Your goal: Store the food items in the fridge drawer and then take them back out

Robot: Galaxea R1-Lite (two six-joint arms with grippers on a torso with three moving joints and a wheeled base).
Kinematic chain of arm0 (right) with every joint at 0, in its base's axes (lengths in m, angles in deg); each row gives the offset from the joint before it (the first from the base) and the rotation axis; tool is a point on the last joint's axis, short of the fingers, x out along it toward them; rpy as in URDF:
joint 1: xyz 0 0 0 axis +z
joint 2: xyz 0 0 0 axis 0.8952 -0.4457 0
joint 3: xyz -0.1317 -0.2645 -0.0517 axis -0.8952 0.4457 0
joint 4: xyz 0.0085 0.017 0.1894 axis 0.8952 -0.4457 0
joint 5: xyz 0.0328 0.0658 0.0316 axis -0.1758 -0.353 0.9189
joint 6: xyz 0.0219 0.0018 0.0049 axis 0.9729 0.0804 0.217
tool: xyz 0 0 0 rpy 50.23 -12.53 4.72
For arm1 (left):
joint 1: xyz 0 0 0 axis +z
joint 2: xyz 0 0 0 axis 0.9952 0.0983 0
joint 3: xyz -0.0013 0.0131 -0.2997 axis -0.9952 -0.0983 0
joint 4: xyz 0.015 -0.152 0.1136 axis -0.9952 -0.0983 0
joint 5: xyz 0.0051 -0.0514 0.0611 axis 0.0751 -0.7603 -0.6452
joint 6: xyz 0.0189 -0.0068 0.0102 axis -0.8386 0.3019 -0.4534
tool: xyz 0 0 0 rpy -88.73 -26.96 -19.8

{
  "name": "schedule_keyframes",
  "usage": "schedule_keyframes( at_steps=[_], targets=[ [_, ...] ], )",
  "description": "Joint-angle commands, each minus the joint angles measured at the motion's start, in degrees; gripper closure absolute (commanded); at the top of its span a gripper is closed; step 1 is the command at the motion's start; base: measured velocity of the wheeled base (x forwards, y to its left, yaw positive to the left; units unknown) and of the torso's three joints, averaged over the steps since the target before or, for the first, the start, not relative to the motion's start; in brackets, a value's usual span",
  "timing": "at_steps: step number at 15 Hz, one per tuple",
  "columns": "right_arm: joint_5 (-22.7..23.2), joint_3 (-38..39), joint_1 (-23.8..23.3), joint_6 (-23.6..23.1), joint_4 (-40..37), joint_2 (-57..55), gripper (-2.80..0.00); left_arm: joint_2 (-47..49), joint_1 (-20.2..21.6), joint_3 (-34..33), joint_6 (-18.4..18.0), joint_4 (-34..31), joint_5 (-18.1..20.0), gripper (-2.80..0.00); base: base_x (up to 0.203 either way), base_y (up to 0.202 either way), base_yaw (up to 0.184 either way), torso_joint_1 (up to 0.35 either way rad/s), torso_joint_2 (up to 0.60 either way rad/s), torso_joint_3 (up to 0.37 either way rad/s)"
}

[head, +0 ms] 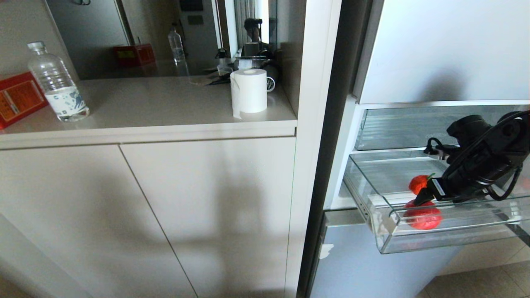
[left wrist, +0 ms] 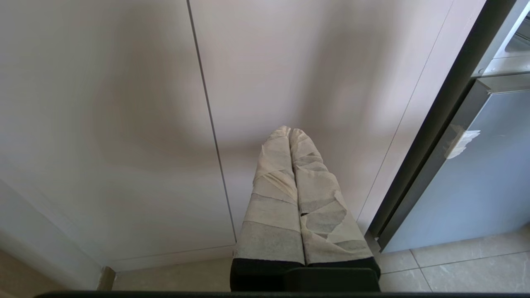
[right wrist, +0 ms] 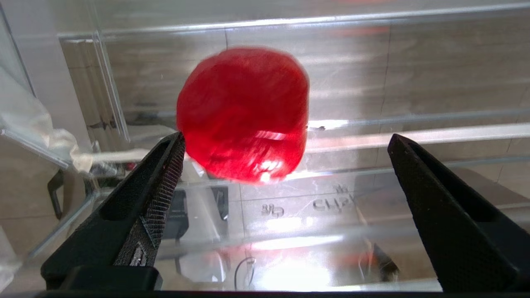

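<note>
The fridge drawer (head: 455,236), clear plastic with a whitish tape patch at its front corner, stands pulled out of the fridge. One orange-red, wrinkled food item (head: 418,183) with a green stem lies inside near the front; its red also shows through the front lip. My right gripper (head: 420,199) reaches down into the drawer right beside it. In the right wrist view the gripper (right wrist: 285,136) is open, and the red item (right wrist: 244,114) lies just beyond the fingertips, close to one finger (right wrist: 165,174), not held, on the drawer floor (right wrist: 331,207). My left gripper (left wrist: 290,131), with taped fingers, hangs shut low before the cabinet doors.
A second clear drawer (head: 397,128) sits above the open one. Left of the fridge, a counter (head: 165,103) carries a water bottle (head: 58,82), a red box (head: 18,97) and a paper roll (head: 248,91). Below the open drawer is a grey-blue fridge door (head: 372,269).
</note>
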Motion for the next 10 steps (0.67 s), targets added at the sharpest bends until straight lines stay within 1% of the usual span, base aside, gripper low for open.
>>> schedule_keyframes(
  at_steps=[1,5,10],
  targets=[
    [-1.14,-1.29,0.02,-0.07,-0.07,-3.17,-2.8,-0.02,0.01,0.0,0.0,-0.02,-0.01,0.0,0.0,0.0,0.0,0.0,0.0,0.0],
    [-1.79,-2.42,0.3,-0.09,0.08,-6.06,-2.8,-0.02,0.01,0.0,0.0,-0.02,-0.01,0.0,0.0,0.0,0.0,0.0,0.0,0.0],
    [-1.7,-2.34,1.44,-0.09,0.08,-6.32,-2.8,-0.02,0.01,0.0,0.0,-0.02,-0.01,0.0,0.0,0.0,0.0,0.0,0.0,0.0]
  ],
)
